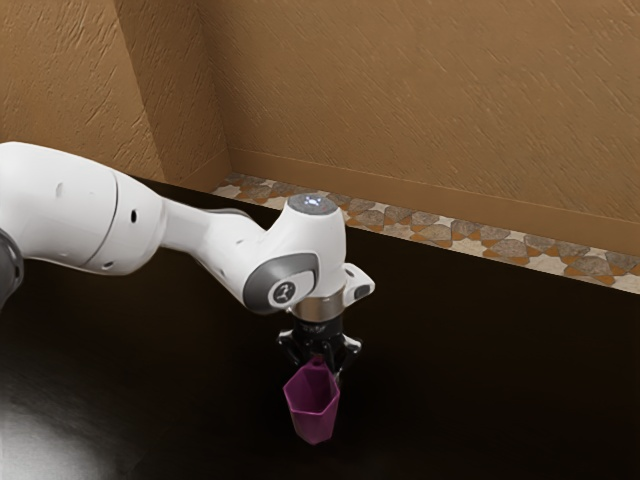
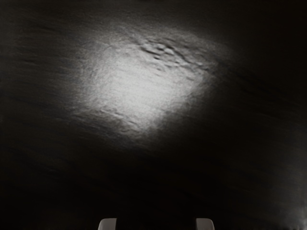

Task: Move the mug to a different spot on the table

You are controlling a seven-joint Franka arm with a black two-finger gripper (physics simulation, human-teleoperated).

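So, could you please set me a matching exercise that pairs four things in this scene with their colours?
Things:
1. mug
2. table
3. arm
4. wall

Colours:
A. white
B. tan
C. purple
D. black

Pairs: 1-C, 2-D, 3-A, 4-B
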